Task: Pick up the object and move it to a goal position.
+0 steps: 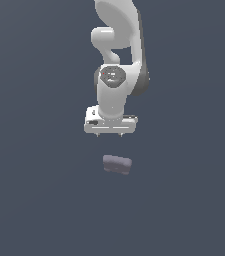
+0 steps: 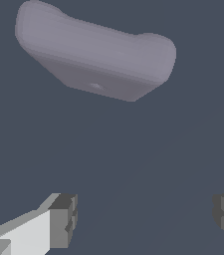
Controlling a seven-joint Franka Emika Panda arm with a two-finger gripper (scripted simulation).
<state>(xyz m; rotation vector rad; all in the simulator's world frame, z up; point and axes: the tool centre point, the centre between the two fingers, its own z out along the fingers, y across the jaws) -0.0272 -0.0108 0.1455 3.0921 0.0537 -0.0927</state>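
Blocky grey-padded fingers (image 2: 63, 219) of the white hand (image 1: 110, 134) spread wide, empty, above the smooth rounded greyish-purple object (image 1: 117, 164).

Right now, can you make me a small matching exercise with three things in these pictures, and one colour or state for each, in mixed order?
Things:
1. object
2. tool
3. arm

Colour or state:
A. white, reaching down from the top of the exterior view
B. open, with nothing between its fingers
C. greyish-purple, lying apart from the robot

Pairs: 1-C, 2-B, 3-A
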